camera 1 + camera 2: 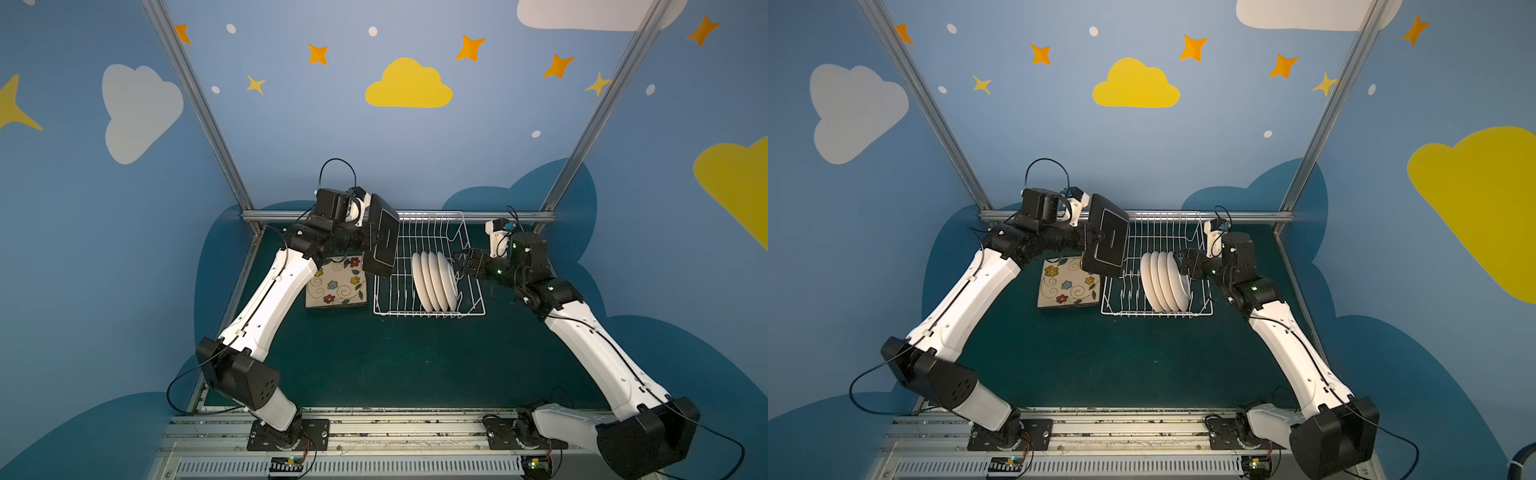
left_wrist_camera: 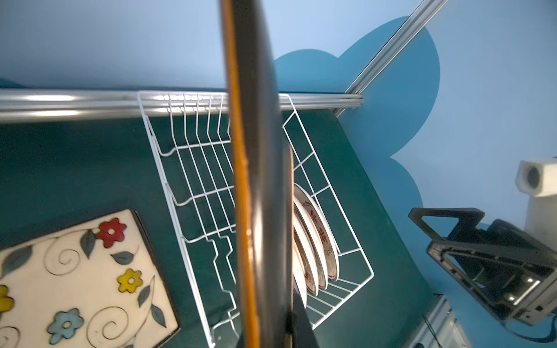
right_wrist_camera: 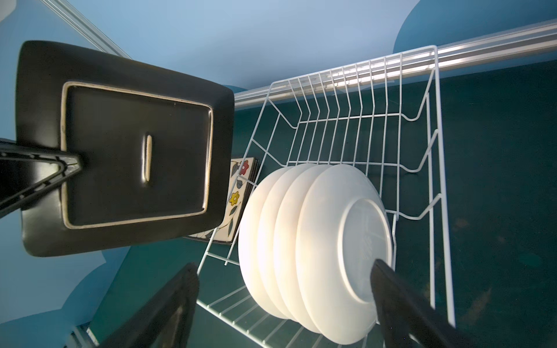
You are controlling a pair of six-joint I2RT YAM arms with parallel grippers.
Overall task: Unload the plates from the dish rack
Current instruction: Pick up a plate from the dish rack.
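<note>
Plates: four round white plates (image 1: 434,280) stood on edge inside the dish rack (image 1: 399,313), toward its right. One square plate (image 1: 382,239), black back showing, hung upright over the rack's left rim, pinched at its edge by the left gripper (image 1: 370,245). A stack of square plates (image 1: 336,286) lay flower-face up just left of the rack; at the rack's right side the right gripper (image 1: 462,261) hovered by the round plates, fingers spread wide, closed on nothing.

White-shelled arms (image 1: 270,299), black joints (image 1: 245,378), looping black cables (image 1: 337,159)
</note>
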